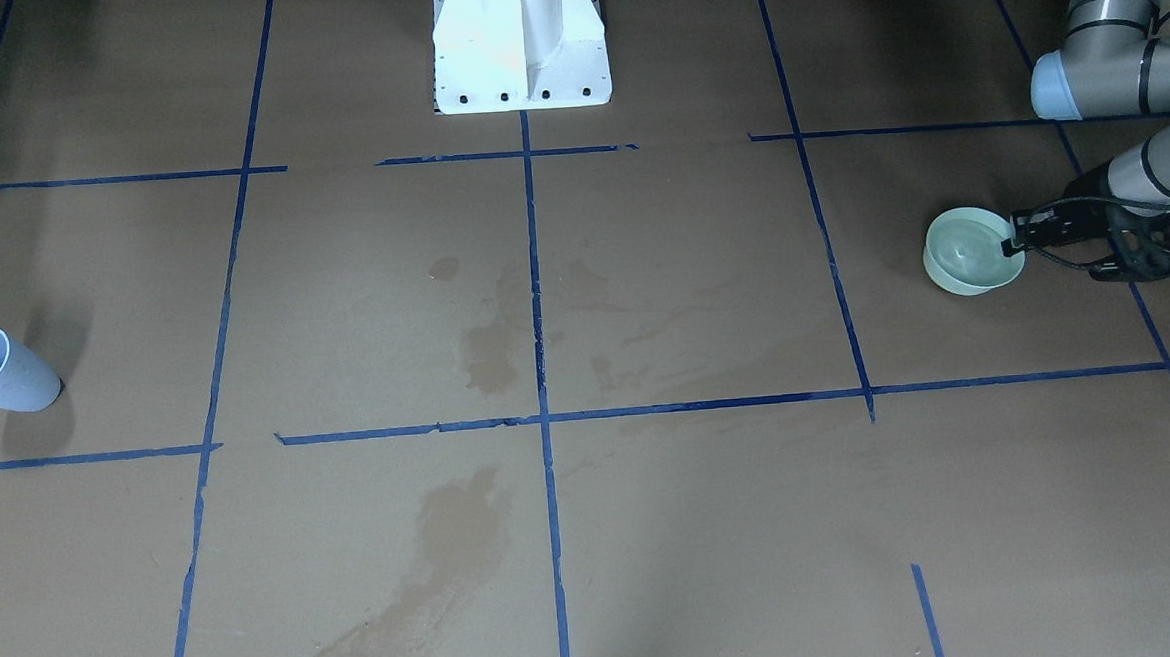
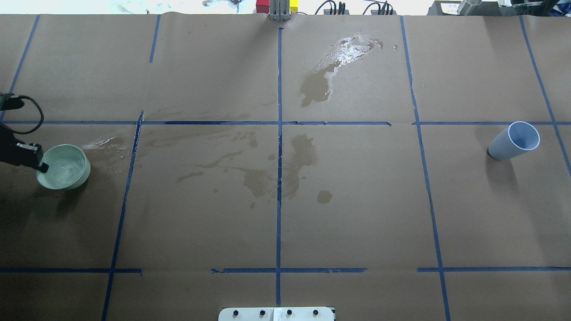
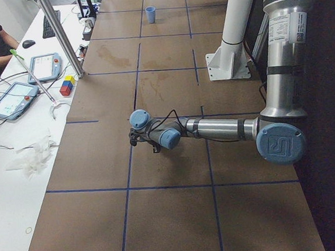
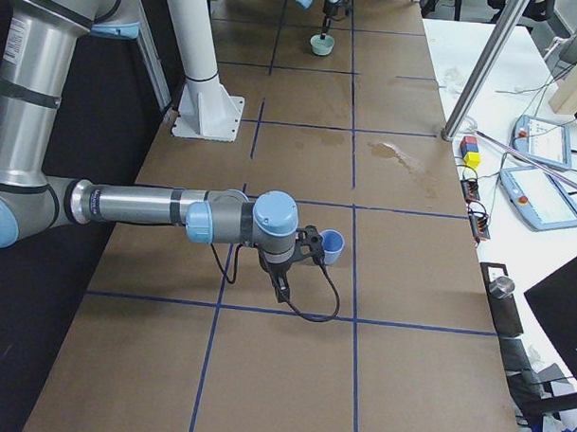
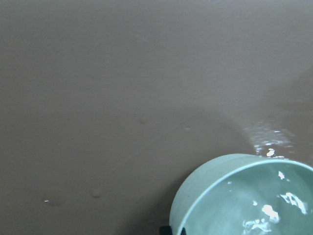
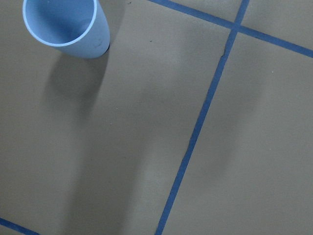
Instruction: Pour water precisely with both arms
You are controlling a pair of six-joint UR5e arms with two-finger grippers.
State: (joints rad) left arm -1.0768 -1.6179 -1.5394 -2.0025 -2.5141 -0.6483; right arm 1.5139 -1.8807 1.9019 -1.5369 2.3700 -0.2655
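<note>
A pale green bowl (image 2: 83,176) is just above the table's left end, holding clear water (image 2: 62,164) that shimmers. My left gripper (image 2: 42,167) is shut on the bowl's near rim. It shows the same in the front view, gripper (image 1: 1013,236) at the bowl (image 1: 968,275). The left wrist view shows the bowl (image 5: 195,196) and water (image 5: 264,205) at bottom right. A light blue cup (image 2: 513,141) stands alone at the right end. My right gripper (image 4: 311,247) shows only in the right side view, above the table near the cup (image 4: 333,243); the gripper is open.
Brown wet stains (image 2: 267,178) and a glossy puddle (image 2: 343,51) mark the paper-covered table, which carries a blue tape grid. The white pedestal base (image 1: 520,41) stands at the robot's edge. Tablets (image 4: 536,191) and coloured blocks (image 4: 471,151) lie on the operators' side table.
</note>
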